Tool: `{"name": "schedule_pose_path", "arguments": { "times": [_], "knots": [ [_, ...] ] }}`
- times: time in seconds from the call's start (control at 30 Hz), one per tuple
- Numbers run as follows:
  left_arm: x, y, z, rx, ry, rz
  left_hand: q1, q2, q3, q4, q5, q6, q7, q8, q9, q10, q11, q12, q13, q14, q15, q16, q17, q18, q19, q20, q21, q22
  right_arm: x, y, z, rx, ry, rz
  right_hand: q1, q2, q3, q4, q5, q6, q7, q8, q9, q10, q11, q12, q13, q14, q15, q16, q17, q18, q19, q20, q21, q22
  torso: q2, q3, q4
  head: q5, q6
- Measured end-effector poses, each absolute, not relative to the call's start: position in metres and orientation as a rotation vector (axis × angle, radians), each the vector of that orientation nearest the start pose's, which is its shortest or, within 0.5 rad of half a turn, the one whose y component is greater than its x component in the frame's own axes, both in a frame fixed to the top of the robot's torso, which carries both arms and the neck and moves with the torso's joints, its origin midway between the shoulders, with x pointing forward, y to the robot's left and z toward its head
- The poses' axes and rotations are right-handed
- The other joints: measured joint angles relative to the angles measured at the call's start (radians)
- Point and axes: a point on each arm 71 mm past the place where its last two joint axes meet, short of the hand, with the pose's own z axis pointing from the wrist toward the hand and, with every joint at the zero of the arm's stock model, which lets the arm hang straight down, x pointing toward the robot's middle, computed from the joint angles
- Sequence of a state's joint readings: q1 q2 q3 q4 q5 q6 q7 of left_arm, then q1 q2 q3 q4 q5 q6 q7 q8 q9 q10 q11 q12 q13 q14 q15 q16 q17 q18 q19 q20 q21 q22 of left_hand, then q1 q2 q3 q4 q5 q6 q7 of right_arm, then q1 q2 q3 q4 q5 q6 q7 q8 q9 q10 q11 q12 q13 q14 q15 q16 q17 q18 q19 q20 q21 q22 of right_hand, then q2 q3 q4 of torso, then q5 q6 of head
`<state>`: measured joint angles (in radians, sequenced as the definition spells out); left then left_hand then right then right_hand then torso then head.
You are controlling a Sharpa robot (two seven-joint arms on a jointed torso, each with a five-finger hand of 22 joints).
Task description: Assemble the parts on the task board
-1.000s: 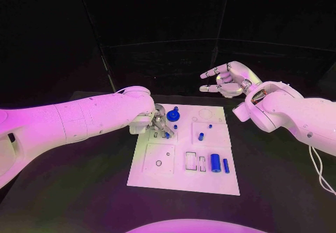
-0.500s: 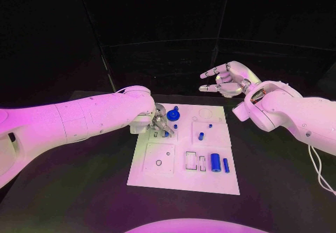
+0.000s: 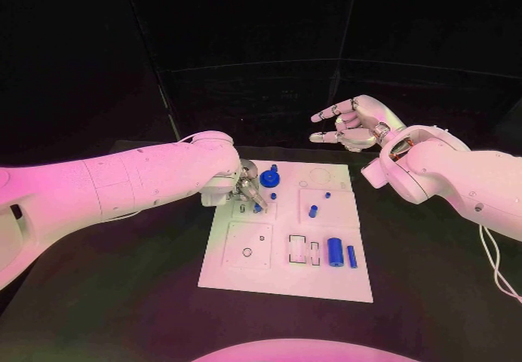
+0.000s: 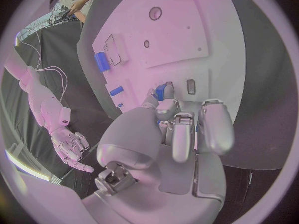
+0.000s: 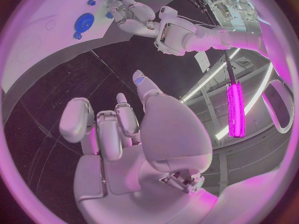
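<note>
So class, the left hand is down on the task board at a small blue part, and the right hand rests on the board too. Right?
Not quite: the right hand is raised beyond the task board, touching nothing, as the head view shows. The left hand is down at the small blue part.

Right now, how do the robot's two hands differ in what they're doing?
The left hand is low over the task board, its fingers curled down on a small blue part; the right hand is raised beyond the board's far edge. The left hand pinches that part; the right hand holds nothing, its fingers apart. Both are silver, many-fingered hands on white arms.
</note>
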<state>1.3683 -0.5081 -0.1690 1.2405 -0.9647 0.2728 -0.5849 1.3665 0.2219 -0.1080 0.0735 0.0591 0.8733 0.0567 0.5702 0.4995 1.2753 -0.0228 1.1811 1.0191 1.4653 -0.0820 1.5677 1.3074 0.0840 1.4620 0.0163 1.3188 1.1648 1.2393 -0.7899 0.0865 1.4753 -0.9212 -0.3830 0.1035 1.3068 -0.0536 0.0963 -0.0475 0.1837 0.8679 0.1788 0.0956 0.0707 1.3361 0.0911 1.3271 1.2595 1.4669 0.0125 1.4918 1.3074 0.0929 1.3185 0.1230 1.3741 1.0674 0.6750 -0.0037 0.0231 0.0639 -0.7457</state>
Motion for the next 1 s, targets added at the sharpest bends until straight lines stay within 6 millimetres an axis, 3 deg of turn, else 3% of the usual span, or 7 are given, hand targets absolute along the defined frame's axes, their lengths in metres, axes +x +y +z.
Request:
{"name": "schedule_pose_path", "arguments": {
  "times": [0.13, 0.17, 0.2, 0.23, 0.27, 0.33, 1.0],
  "knots": [
    [0.527, 0.133, -0.205, -0.047, 2.432, -0.32, 0.005, -0.006, 0.042, 0.042, 0.027, -0.013, 0.002, -0.005, -0.001, -0.009, 0.002, -0.012, -0.009, 0.0, 0.0, 0.0, 0.0, 0.0, 0.0, 0.0, 0.0, 0.003, 0.515, -0.191, -0.115, 0.28, 1.479, 1.079, 0.0, 0.0, 0.0, 0.0, 0.0, 0.0, 0.0, 0.0, 0.0, 0.0, 0.0, 0.0, 0.0, 0.0, 0.0, 0.0, 0.0, 0.0, 0.0, 0.0, 0.0, 0.0, 0.0, -0.0001, 0.0, 0.0, -0.001],
    [0.527, 0.134, -0.205, -0.049, 2.432, -0.321, -0.044, -0.043, 0.117, 0.07, 0.03, -0.016, 0.01, -0.005, 0.002, -0.009, 0.002, -0.012, -0.01, -0.001, 0.003, 0.0, 0.0, 0.0, -0.004, 0.004, 0.0, 0.004, 0.515, -0.191, -0.115, 0.281, 1.48, 1.079, 0.0, 0.0, 0.0, 0.0, 0.0, 0.0, 0.0, 0.0, 0.0, 0.0, 0.0, 0.0, 0.0, 0.0, 0.0, 0.0, 0.0, 0.0, 0.0, 0.0, 0.0, 0.0, 0.0, -0.0001, 0.0, 0.0, -0.001],
    [0.527, 0.134, -0.205, -0.051, 2.431, -0.322, -0.12, -0.094, 0.306, 0.0, 0.03, -0.012, 0.017, -0.008, 0.007, -0.004, 0.007, -0.012, -0.011, 0.0, 0.008, 0.0, 0.0, 0.0, -0.007, 0.007, 0.0, 0.007, 0.515, -0.191, -0.115, 0.281, 1.48, 1.079, 0.0, 0.0, 0.0, 0.0, 0.0, 0.0, 0.0, 0.0, 0.0, 0.0, 0.0, 0.0, 0.0, 0.0, 0.0, 0.0, 0.0, 0.0, 0.0, 0.0, 0.0, 0.0, 0.0, -0.0002, 0.0, 0.0, -0.001],
    [0.527, 0.135, -0.206, -0.054, 2.431, -0.324, -0.189, -0.135, 0.413, 0.011, 0.03, -0.012, 0.017, 0.003, 0.019, -0.002, 0.009, -0.012, -0.01, 0.0, 0.008, 0.0, 0.0, 0.0, -0.007, 0.007, 0.001, 0.009, 0.515, -0.191, -0.115, 0.281, 1.481, 1.079, 0.0, 0.0, -0.002, 0.002, 0.003, 0.0, 0.0, 0.0, 0.0, 0.0, 0.0, 0.0, 0.0, 0.0, 0.0, 0.0, 0.0, 0.0, 0.0, 0.0, 0.0, 0.0, 0.0, -0.0002, 0.0, 0.0, -0.002],
    [0.526, 0.136, -0.207, -0.057, 2.432, -0.324, -0.249, -0.175, 0.561, -0.035, 0.029, -0.011, 0.017, 0.018, 0.032, 0.001, 0.011, -0.012, -0.007, 0.0, 0.008, 0.0, 0.0, 0.0, -0.007, 0.007, 0.004, 0.011, 0.515, -0.191, -0.115, 0.281, 1.481, 1.078, 0.0, 0.0, -0.004, 0.004, 0.01, 0.0, 0.0, 0.0, 0.0, 0.0, 0.0, 0.0, 0.0, 0.0, 0.0, 0.0, 0.0, 0.0, 0.0, 0.0, 0.0, 0.0, 0.0, -0.0002, 0.0, 0.0, -0.002],
    [0.525, 0.138, -0.209, -0.067, 2.435, -0.329, -0.277, -0.2, 0.612, -0.019, 0.027, -0.008, 0.013, 0.035, 0.047, 0.008, 0.01, -0.006, -0.002, 0.0, 0.008, 0.0, 0.0, 0.0, -0.007, 0.007, 0.004, 0.013, 0.515, -0.191, -0.115, 0.281, 1.482, 1.078, 0.0, 0.0, -0.006, 0.006, 0.025, 0.0, 0.0, 0.0, 0.0, 0.0, 0.0, 0.0, 0.0, 0.0, 0.0, 0.0, 0.0, 0.0, 0.0, 0.0, 0.0, 0.0, 0.0, -0.0002, 0.0002, 0.0, -0.002],
    [0.519, 0.154, -0.207, -0.217, 2.338, -0.416, -0.322, -0.243, 0.701, -0.017, 0.085, -0.007, 0.007, 0.075, 0.085, 0.026, 0.006, 0.012, 0.016, 0.0, 0.008, 0.0, 0.0, 0.0, -0.003, 0.01, 0.017, 0.034, 0.517, -0.193, -0.116, 0.282, 1.49, 1.073, 0.0, 0.0, -0.007, 0.007, 0.03, 0.0, 0.0, 0.0, 0.0, 0.0, 0.0, 0.0, 0.0, 0.0, 0.0, 0.0, 0.0, 0.0, 0.0, 0.0, 0.0, -0.001, 0.0, 0.0015, 0.0013, 0.008, -0.008]
  ]
}}
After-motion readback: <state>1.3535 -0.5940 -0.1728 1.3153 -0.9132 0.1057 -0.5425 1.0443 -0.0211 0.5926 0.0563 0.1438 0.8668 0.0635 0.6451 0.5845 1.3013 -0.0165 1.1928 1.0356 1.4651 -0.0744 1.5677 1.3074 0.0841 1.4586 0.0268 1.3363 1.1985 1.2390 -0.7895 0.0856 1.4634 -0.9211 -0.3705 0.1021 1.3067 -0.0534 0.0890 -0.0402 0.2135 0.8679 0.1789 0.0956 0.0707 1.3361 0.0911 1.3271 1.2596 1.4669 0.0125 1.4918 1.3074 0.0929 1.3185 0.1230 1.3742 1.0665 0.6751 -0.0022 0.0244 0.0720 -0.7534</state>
